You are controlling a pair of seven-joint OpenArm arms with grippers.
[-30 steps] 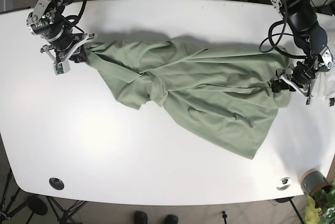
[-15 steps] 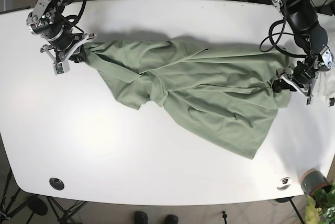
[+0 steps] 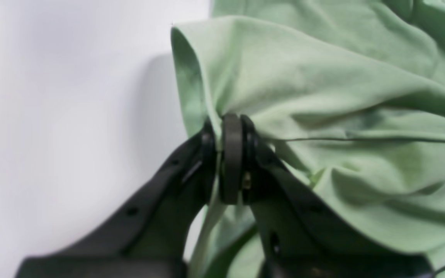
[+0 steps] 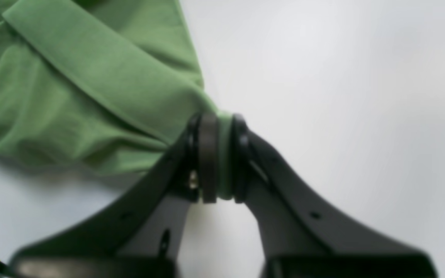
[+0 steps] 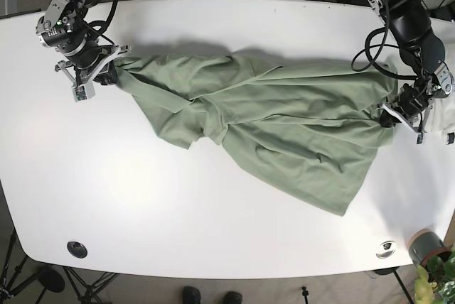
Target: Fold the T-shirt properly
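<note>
Both grippers are clamping cloth on my feeds. Left gripper (image 3: 231, 154) is pinching the green T-shirt (image 5: 277, 126) hem edge; right gripper (image 4: 216, 154) is pinching a corner. Shirt is lying crumpled, stretched across the white table (image 5: 213, 233) between them.
</note>
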